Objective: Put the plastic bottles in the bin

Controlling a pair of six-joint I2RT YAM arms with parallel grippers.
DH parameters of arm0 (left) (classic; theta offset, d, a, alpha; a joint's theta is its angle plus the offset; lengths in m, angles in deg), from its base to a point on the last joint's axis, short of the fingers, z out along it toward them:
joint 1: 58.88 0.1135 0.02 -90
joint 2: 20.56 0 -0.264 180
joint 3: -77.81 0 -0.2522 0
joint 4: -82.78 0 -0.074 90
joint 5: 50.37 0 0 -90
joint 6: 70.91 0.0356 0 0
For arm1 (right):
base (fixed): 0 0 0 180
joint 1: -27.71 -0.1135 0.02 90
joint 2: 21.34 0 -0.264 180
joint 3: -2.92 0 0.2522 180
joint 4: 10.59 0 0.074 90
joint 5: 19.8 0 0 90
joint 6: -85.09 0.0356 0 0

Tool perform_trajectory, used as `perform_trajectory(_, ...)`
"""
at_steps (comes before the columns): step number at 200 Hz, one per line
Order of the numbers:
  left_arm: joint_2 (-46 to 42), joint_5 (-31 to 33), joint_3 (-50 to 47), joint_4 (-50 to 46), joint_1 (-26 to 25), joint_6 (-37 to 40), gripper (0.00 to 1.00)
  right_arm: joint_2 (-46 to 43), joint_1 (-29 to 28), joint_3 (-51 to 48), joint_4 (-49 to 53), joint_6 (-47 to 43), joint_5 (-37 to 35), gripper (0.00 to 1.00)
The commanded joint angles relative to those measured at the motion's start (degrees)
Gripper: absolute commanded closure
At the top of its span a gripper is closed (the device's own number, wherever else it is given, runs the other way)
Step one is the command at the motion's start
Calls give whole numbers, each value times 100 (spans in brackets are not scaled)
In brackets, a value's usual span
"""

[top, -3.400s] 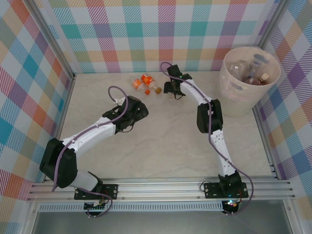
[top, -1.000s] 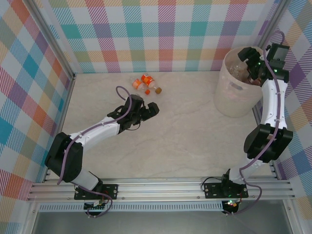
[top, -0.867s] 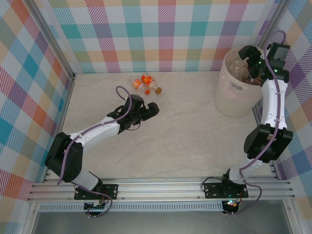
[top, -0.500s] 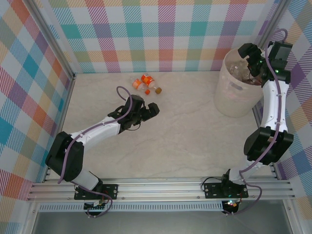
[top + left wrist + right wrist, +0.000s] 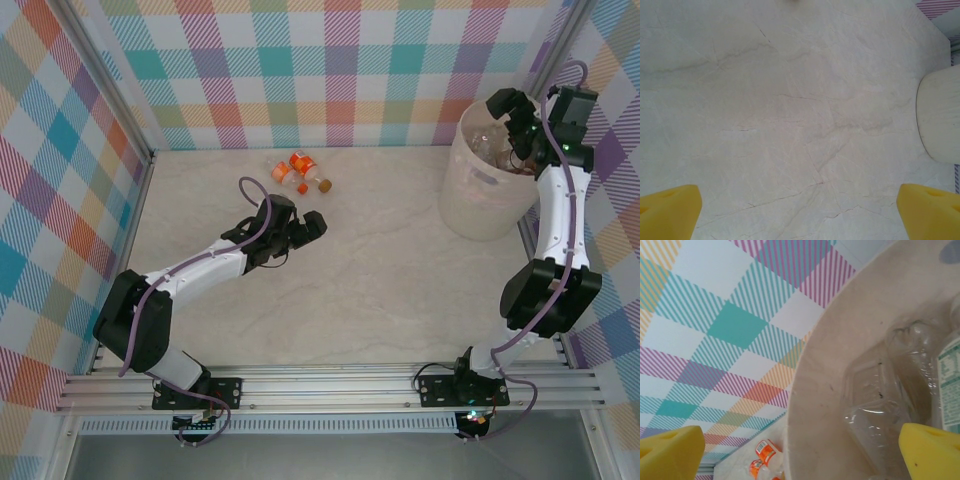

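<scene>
- From above, a pale, stone-look bench (image 5: 380,290) has a small bunch of clear plastic bottles with orange labels and caps (image 5: 298,170) lying on it near the back wall.
- The left jaws hang over the bench, near that bunch but not touching it. They are spread wide and hold nothing.
- A tall round cream-white plastic bin (image 5: 480,205) stands in the far right corner. More clear bottles (image 5: 497,143) lie inside it.
- The right jaws are up over the mouth of the bin. They are spread apart and hold nothing.
- The left wrist camera shows two yellow pads (image 5: 667,212) far apart at the bottom corners, with bare bench (image 5: 790,100) between them. The round side of the bin (image 5: 940,120) is at the right edge.
- The right wrist camera shows its yellow pads (image 5: 670,452) far apart too, with nothing gripped between them.
- Below them is the inside wall of the bin (image 5: 850,325). A crumpled clear bottle (image 5: 880,405) lies in it, just beside a bottle with a white and green label (image 5: 951,385).
- Past the rim, the orange-labelled bottles (image 5: 765,455) lie on the bench, in front of a checked wall (image 5: 715,315).
</scene>
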Motion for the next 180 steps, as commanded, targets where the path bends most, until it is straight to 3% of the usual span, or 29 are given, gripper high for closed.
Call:
perform_trajectory(1,-61,137,87,-189,56,57,0,-295,-6,-180,-156,-203,-60,0)
perform_trajectory(81,40,758,663,-1086,128,126,0,-1074,-505,-840,-487,-261,708,0)
perform_trajectory(151,924,1121,1834,-1797,382,97,0,-1714,-1913,-1563,-740,-1065,632,0)
perform_trajectory(180,1439,1247,2319,-1958,527,83,0,-1830,-2352,-1867,-805,-945,784,0)
